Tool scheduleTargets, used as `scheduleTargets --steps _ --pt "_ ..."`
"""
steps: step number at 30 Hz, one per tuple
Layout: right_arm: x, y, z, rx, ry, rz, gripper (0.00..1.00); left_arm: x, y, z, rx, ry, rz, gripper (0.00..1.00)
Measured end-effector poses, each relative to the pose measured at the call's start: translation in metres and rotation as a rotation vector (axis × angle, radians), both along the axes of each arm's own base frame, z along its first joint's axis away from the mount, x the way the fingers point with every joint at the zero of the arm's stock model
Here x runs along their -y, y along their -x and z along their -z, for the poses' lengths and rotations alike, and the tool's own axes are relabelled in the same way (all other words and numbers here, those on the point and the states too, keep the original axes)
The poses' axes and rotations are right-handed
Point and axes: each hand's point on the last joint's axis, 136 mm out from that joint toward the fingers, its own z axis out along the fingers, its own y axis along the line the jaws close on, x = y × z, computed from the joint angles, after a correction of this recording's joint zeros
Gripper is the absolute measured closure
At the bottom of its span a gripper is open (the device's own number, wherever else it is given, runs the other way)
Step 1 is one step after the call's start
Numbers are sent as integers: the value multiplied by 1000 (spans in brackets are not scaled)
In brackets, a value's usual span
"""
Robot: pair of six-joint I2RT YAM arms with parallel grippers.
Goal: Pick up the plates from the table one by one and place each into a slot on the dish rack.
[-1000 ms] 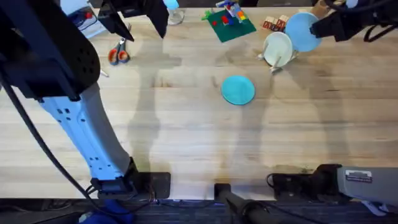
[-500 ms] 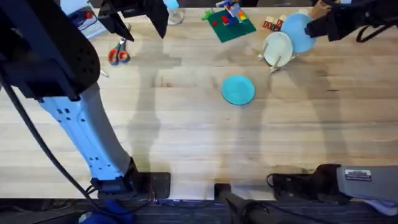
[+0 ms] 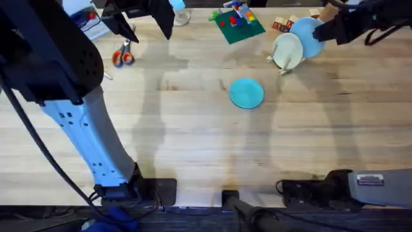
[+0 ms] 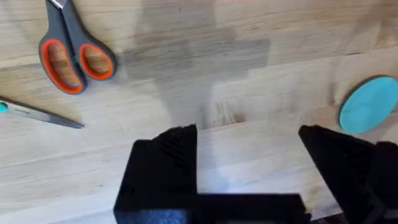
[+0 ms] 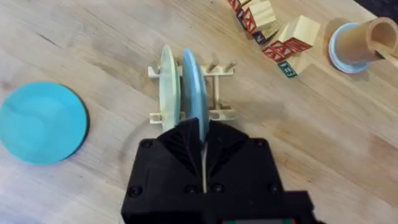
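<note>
Right hand (image 3: pixel 324 29), seen from overhead, is clamped on the rim of the pale-blue plate (image 3: pixel 308 35), held on edge just over the dish rack (image 3: pixel 288 61); the teal plate (image 3: pixel 246 92) lies flat on the worktop (image 3: pixel 193 135), well apart. Left hand (image 4: pixel 249 140) in its wrist view hangs with fingers apart, the teal plate off to one side. Right wrist view: the pale-blue plate stands directly ahead of the fingers, entering a slot beside the cream plate (image 5: pixel 166 78). Both plates look stiff, light and slick; a rim grip seems best.
</note>
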Motion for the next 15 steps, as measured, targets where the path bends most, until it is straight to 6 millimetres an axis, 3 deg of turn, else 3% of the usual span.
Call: scheduleTargets --steps 9,15 --pt "1 -5 29 -73 -10 0 969 0 0 0 0 0 0 6" --pt "1 -9 32 -69 -10 0 969 0 0 0 0 0 0 6"
